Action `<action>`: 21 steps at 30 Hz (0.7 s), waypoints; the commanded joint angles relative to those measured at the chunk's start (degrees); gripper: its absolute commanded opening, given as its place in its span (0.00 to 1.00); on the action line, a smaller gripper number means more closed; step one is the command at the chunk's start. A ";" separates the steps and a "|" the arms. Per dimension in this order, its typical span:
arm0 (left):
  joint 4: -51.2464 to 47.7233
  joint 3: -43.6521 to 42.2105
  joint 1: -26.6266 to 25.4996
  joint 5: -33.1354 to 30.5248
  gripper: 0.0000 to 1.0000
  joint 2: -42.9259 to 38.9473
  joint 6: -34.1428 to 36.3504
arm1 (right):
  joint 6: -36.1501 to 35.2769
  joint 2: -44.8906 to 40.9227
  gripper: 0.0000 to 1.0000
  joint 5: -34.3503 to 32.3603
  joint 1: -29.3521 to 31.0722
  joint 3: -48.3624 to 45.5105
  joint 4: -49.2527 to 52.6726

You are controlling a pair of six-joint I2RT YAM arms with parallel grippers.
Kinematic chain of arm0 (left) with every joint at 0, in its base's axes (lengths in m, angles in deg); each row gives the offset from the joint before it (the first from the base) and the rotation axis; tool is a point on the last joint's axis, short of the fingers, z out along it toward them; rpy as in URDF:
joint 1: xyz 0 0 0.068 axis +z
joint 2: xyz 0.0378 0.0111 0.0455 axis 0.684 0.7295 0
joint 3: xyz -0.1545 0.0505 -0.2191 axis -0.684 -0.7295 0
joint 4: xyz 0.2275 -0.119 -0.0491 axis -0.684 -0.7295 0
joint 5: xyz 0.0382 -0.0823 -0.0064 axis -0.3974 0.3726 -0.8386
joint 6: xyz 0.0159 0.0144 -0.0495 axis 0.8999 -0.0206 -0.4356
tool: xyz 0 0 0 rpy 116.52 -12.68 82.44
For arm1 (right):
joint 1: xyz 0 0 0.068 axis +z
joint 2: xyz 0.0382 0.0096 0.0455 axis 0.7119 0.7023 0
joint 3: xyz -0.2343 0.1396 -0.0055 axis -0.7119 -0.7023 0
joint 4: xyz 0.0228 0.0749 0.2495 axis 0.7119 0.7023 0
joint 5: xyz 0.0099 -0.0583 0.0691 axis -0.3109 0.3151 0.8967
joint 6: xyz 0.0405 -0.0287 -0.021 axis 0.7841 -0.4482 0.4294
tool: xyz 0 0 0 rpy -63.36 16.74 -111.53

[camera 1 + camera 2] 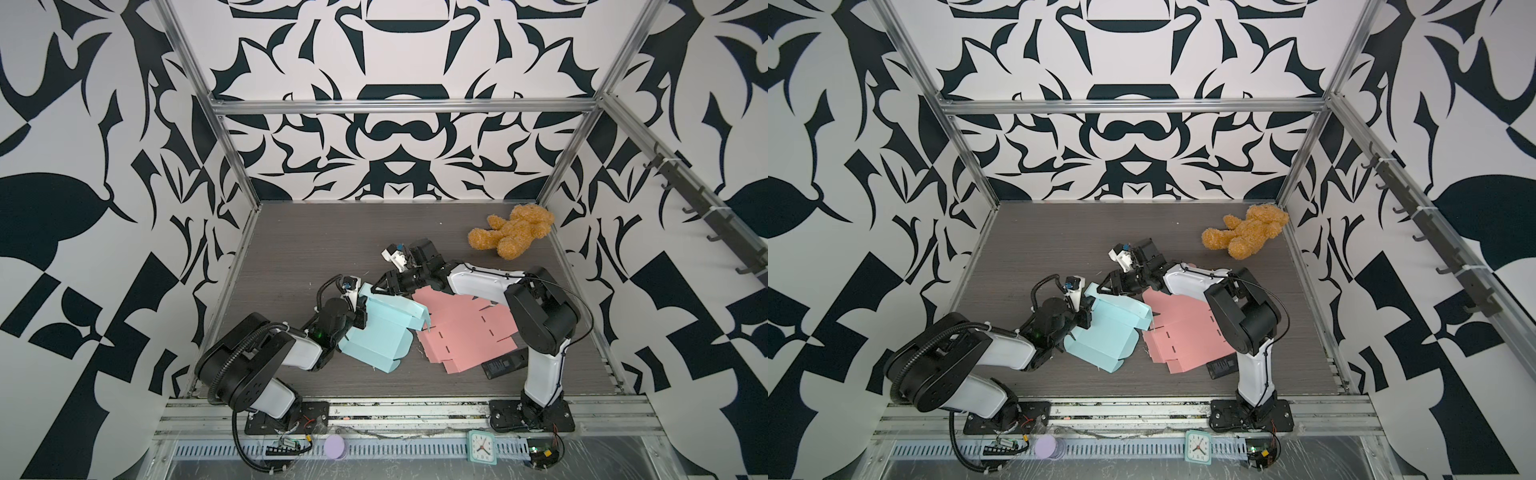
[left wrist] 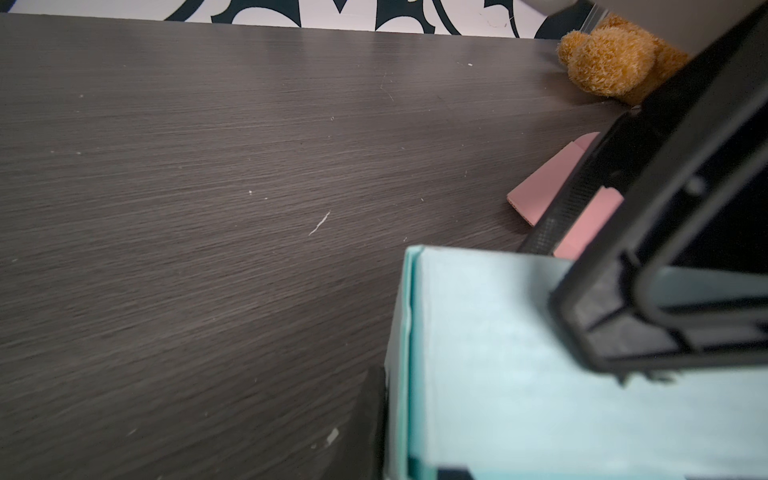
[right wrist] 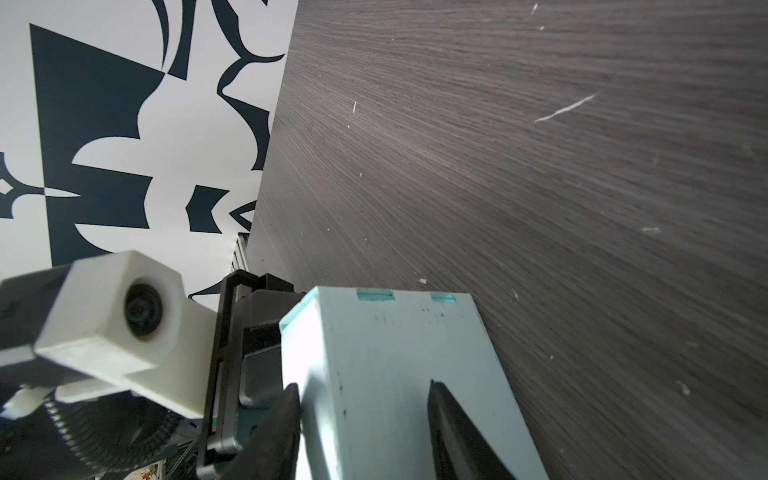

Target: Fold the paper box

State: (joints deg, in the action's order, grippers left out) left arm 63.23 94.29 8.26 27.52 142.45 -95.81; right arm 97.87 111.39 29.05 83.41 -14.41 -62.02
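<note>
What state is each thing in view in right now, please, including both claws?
Box: partly folded, not closed.
Pink sheet: flat, unfolded.
Bear: lying down in the far right corner.
Clock: face up on the front rail.
Left claw: shut on the box's wall.
Right claw: jaws apart at a folded box wall; grip unclear.

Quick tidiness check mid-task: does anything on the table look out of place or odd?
A teddy bear lies sprawled in the far right corner, unrelated to folding, and a black device sits at the near edge of the flat pink blank.
</note>
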 commanded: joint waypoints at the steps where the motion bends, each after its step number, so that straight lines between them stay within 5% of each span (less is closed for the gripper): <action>1: 2.78 0.32 0.08 -0.19 0.12 -1.94 -0.93 | -2.35 -2.35 0.51 -1.67 0.48 1.91 3.26; 8: -2.42 0.16 0.12 -1.38 0.11 -4.68 -1.22 | -9.87 -6.01 0.56 -7.83 0.04 6.11 12.27; 21: 0.35 0.67 0.09 -1.73 0.16 0.12 -1.28 | -9.41 -2.76 0.57 -7.37 -0.05 4.60 10.38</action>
State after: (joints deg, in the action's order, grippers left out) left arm 61.13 94.29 8.26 26.29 141.64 -96.47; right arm 89.78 108.35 22.08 83.37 -9.79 -51.81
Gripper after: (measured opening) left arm 0.158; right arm 0.572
